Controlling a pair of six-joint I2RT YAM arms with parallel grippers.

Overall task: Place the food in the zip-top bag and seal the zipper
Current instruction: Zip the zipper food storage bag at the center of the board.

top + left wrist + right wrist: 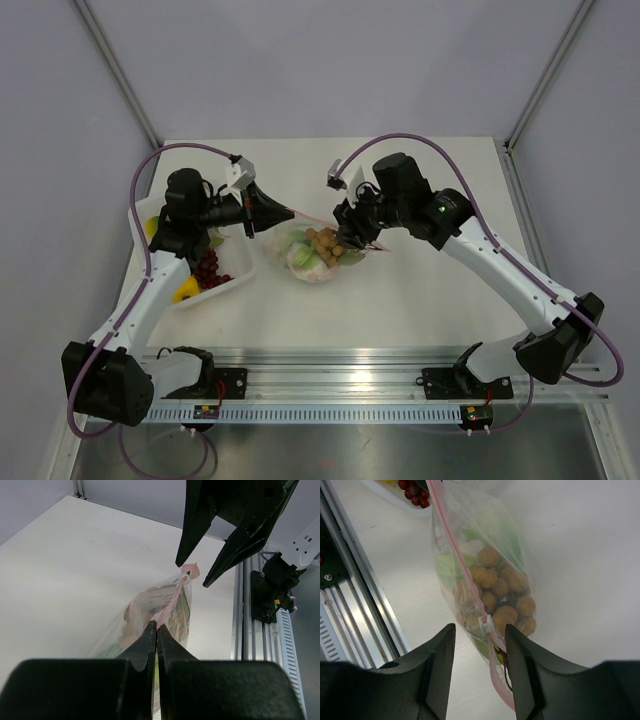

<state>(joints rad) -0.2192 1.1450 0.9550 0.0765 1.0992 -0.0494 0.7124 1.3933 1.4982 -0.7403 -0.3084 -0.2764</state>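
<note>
A clear zip-top bag sits near the middle of a white table, held up by its mouth edge between two black robot arms. Inside it are a bunch of tan-brown balls and, further in, green lettuce. The pink-red zipper runs taut along the top of the bag from one arm to the other. The left gripper is pinched tight on the left end of that strip. The right gripper stands with its fingers apart, one on each side of the strip near its other end, where a small white slider sits in the gap between them. To the left of the bag, beside the left arm, a white tray holds dark red grapes and a yellow piece. A metal rail runs along the table's near edge.
</note>
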